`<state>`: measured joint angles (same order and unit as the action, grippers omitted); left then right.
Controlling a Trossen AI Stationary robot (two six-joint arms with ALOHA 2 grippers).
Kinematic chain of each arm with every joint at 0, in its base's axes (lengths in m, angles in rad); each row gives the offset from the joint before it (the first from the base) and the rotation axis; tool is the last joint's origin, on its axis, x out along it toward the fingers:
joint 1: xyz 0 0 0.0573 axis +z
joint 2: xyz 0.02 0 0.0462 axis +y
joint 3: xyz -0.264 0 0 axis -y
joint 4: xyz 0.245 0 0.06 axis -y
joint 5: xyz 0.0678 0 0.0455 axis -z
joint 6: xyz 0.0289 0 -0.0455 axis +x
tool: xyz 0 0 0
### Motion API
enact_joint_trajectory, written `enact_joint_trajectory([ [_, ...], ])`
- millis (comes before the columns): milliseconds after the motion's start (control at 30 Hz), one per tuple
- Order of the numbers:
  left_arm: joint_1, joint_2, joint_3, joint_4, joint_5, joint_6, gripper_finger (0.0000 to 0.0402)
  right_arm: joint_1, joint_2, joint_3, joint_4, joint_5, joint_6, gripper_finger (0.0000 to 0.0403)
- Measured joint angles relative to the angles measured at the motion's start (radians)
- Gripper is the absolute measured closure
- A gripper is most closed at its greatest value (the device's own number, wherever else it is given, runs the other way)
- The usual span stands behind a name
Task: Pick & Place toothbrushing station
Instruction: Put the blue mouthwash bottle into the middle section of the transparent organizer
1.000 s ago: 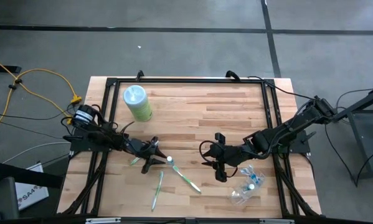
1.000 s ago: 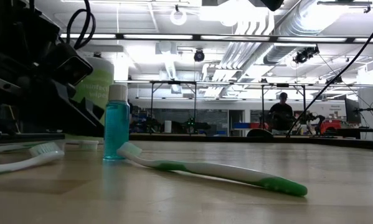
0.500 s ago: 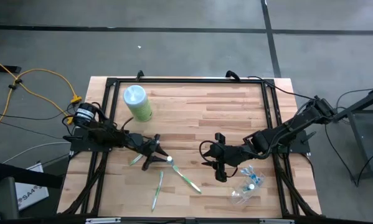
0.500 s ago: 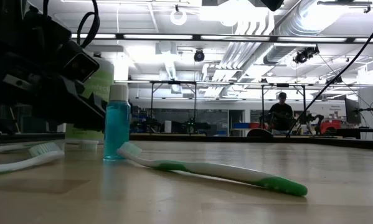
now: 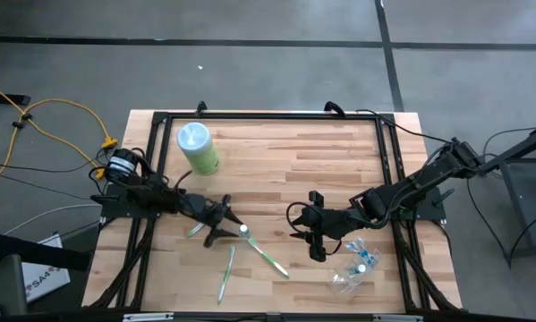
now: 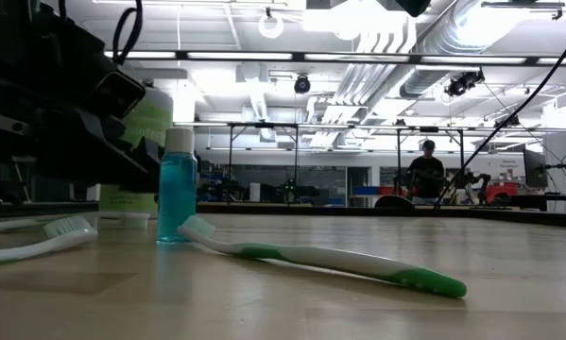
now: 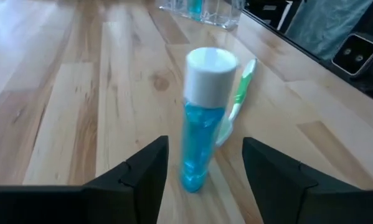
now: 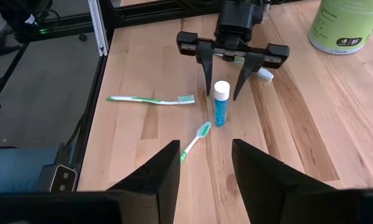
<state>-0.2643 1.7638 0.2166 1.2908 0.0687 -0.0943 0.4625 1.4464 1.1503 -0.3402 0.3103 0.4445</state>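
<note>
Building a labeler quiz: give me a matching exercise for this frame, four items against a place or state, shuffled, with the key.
Column 1:
1. blue tube
2. clear cup
3. pale-green canister
4. left pincer

Column 2:
A. lying on its side near the right arm
B. open, fingers either side of the tube, not touching it
C. upright with a white cap
D. standing toward the table's far left corner

Pairs: 1-C, 2-A, 3-D, 4-B

we see bright ceiling lights (image 6: 358, 19) glaring overhead, soft shadows on the counter (image 6: 358, 302), and blurred near wrist-view edges.
</note>
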Motion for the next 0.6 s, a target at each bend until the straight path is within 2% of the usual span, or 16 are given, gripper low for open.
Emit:
enact_joint_trajectory([
  [133, -0.025, 0.000, 0.006, 0.000, -0.047, 0.028, 0.0201, 0.000, 0.000, 0.000, 0.000, 0.000, 0.000, 0.0266],
  [333, -0.029, 0.008, 0.007, 0.000, -0.057, 0.019, 0.0201, 0.000, 0.000, 0.000, 0.000, 0.000, 0.000, 0.0266],
  [600, -0.029, 0.107, 0.057, 0.041, -0.051, 0.019, 0.0201, 0.000, 0.000, 0.000, 0.000, 0.000, 0.000, 0.0266],
])
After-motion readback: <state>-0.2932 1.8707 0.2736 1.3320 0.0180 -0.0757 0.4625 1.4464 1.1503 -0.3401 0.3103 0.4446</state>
